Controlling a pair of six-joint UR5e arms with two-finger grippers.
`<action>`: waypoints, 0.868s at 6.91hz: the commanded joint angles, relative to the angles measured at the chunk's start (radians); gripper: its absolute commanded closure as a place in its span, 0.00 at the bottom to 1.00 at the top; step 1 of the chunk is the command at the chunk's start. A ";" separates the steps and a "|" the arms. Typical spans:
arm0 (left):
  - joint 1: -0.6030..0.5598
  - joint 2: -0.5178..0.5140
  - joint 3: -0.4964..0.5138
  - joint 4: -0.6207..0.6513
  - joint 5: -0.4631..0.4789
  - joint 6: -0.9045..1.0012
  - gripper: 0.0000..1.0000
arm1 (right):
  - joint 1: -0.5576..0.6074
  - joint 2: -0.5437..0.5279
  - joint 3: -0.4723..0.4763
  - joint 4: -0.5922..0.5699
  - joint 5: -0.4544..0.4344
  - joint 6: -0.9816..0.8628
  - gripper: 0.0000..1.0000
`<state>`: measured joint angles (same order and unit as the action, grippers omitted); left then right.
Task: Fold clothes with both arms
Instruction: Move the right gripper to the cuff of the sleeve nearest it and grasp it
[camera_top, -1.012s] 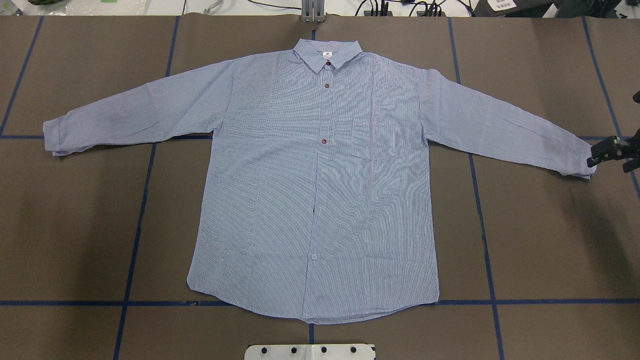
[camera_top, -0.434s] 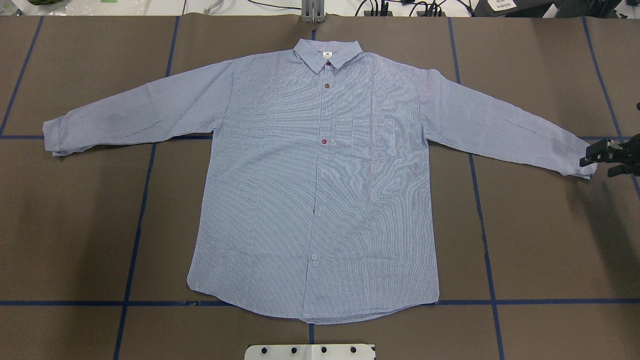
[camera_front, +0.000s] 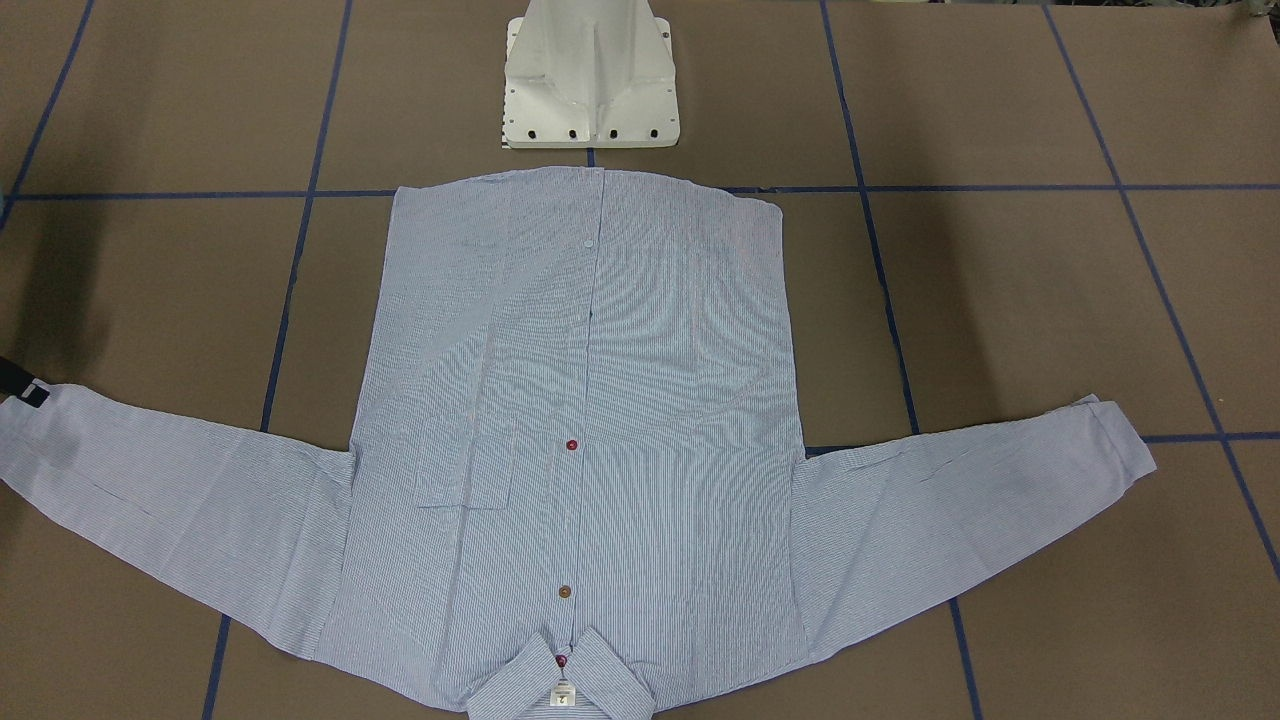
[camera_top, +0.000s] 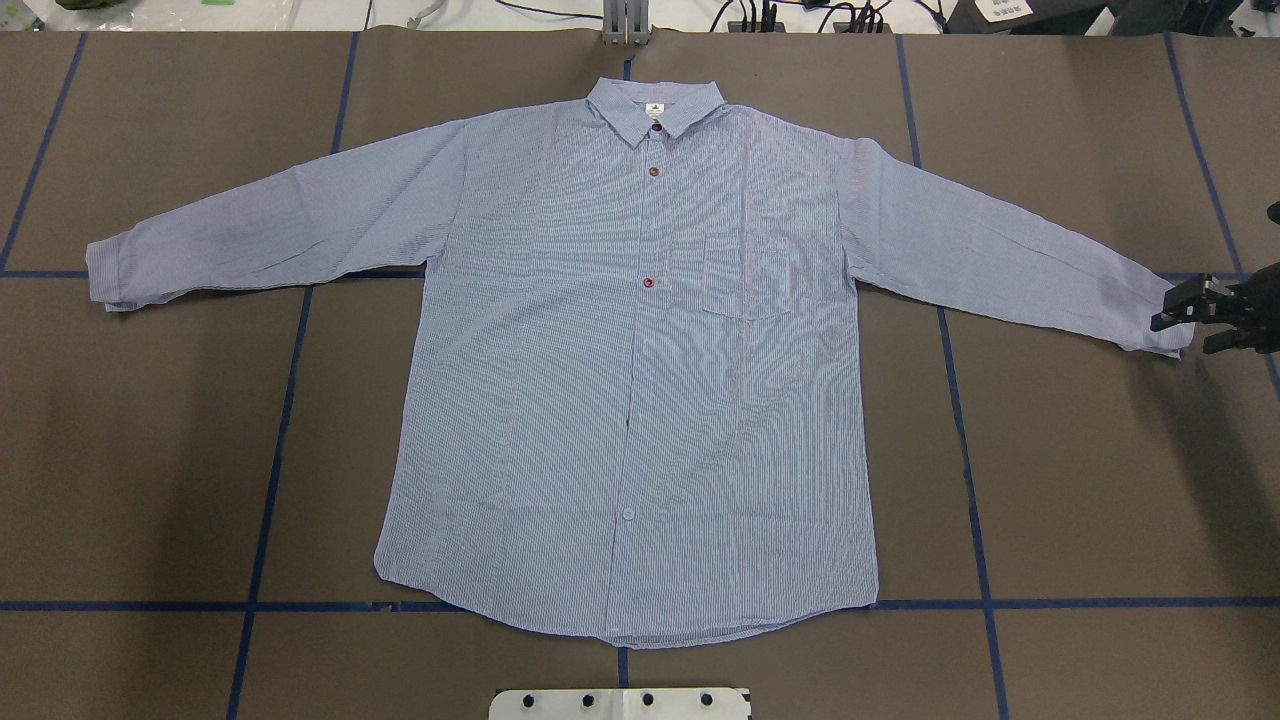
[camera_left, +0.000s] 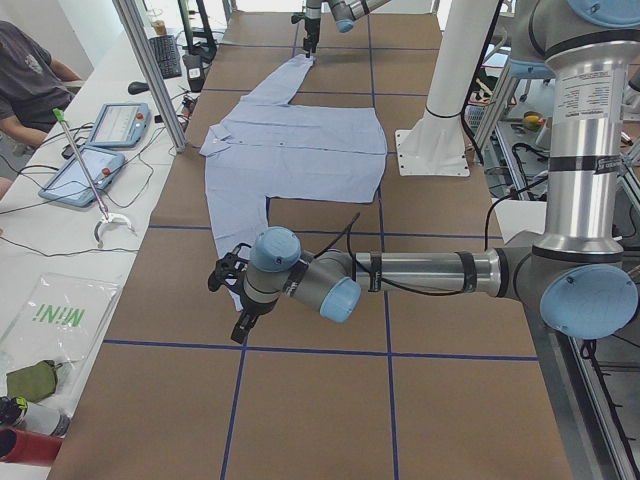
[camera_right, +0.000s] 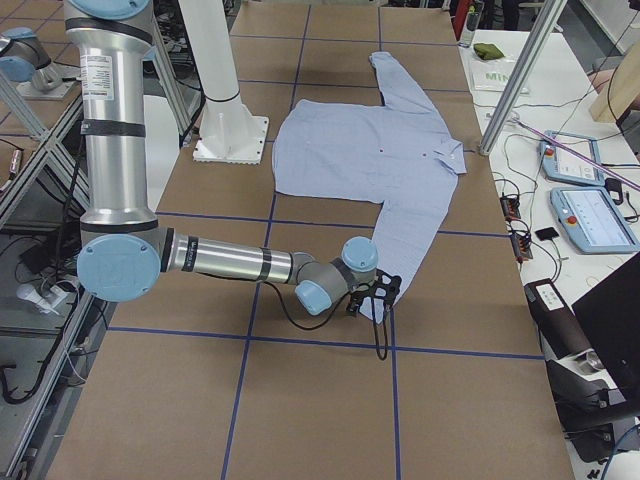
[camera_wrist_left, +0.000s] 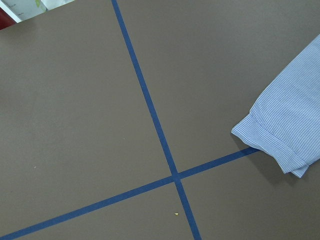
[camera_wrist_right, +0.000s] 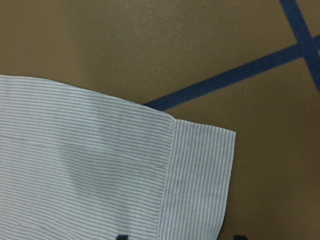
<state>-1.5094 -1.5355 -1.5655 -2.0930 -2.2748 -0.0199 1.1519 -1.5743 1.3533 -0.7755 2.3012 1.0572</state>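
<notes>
The striped shirt (camera_top: 620, 350) lies flat and face up on the brown table, collar far from the robot, both sleeves spread out; it also shows in the front view (camera_front: 580, 400). My right gripper (camera_top: 1185, 330) is open at the end of the shirt's sleeve on the overhead view's right. In the right wrist view its fingertips (camera_wrist_right: 122, 236) straddle the cuff (camera_wrist_right: 200, 180). My left gripper (camera_left: 226, 295) is raised well above the table by the other sleeve's cuff (camera_wrist_left: 280, 135). It shows only in the left side view, and it is open.
The white pedestal base (camera_front: 590, 80) stands at the table's near edge behind the shirt hem. Blue tape lines (camera_top: 270, 450) grid the brown cover. A side bench with tablets (camera_left: 95, 150) and a seated person (camera_left: 25, 80) runs along the far edge.
My right gripper has moved inward over the sleeve cuff, and its fingers now overlap the cuff's end. The shirt has not moved.
</notes>
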 joint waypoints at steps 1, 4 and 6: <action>0.000 0.000 -0.001 0.001 0.000 0.000 0.01 | -0.011 -0.001 -0.002 -0.001 0.003 0.006 0.28; 0.000 0.000 -0.001 0.001 0.000 -0.002 0.01 | -0.011 -0.010 0.001 -0.001 0.003 0.017 0.73; 0.000 -0.005 -0.001 0.001 0.000 -0.008 0.01 | -0.009 -0.023 0.007 0.001 0.001 0.017 0.95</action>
<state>-1.5097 -1.5376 -1.5660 -2.0924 -2.2748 -0.0229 1.1422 -1.5893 1.3548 -0.7752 2.3033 1.0727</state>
